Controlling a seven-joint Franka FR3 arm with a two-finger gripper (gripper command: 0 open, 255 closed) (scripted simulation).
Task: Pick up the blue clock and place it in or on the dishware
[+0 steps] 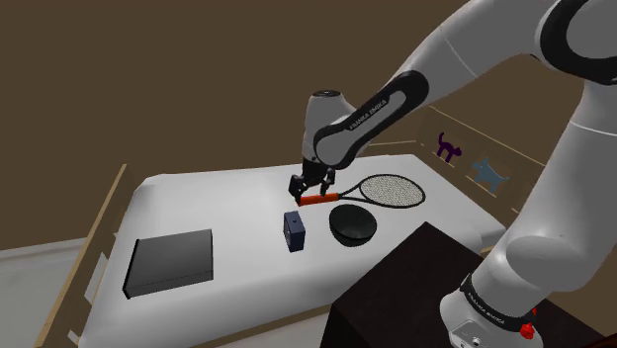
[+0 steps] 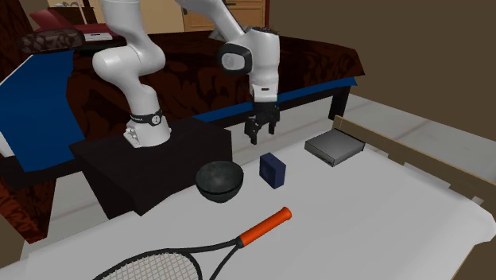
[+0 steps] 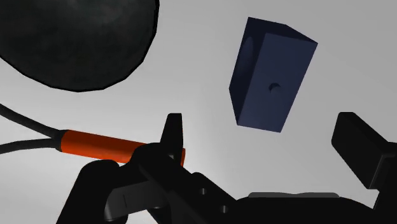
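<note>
While my claw (image 2: 263, 137) hangs over the white bench (image 2: 381, 223) with its fingers apart and gripping nothing, I count one dark blue clock (image 2: 273, 170) standing on the bench just ahead of it, untouched; one black bowl (image 2: 219, 181) nearby, empty; one racket (image 2: 266, 227), its orange grip beside one finger; and one flat grey box (image 2: 335, 146) well away.

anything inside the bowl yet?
Nothing visible: the bowl looks bare inside in the wrist view, though part of it is cut off there. The blue clock stands on the white surface beside it, apart, near the open gripper.
</note>
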